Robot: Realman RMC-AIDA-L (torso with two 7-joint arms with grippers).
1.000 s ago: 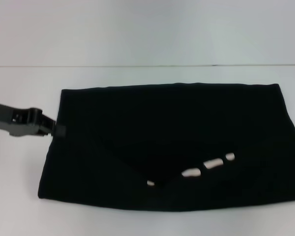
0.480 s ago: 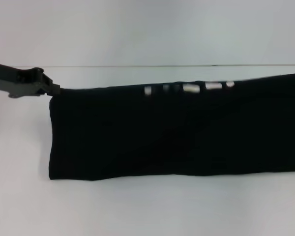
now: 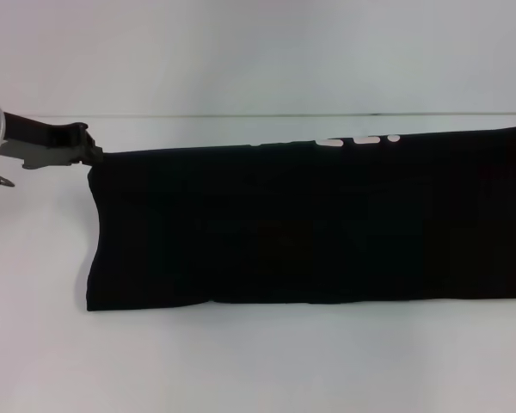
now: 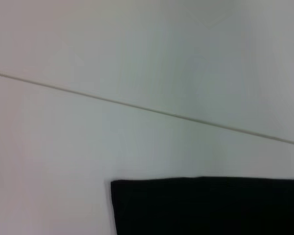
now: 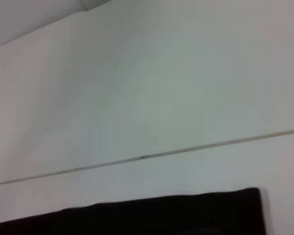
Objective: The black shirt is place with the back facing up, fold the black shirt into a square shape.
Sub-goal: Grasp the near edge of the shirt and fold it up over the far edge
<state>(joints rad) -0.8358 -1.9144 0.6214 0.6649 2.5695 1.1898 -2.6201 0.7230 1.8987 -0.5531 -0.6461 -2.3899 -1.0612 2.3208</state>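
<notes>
From the head camera we look forward and down on the white table (image 3: pixel 258 370), from some way off, so we see most of the width of the black shirt (image 3: pixel 310 228) and the left gripper (image 3: pixel 93 155) at its far left corner. The left wrist camera is close and faces across the table (image 4: pixel 49 161); it catches only one corner of the shirt (image 4: pixel 206 205). The right wrist camera looks the same way at the other corner (image 5: pixel 176 215). All three views share the shirt's edge and the seam between the two table tops.

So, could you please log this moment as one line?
left end effector: shut on black shirt corner | shirt: held up | right end effector: unseen
</notes>
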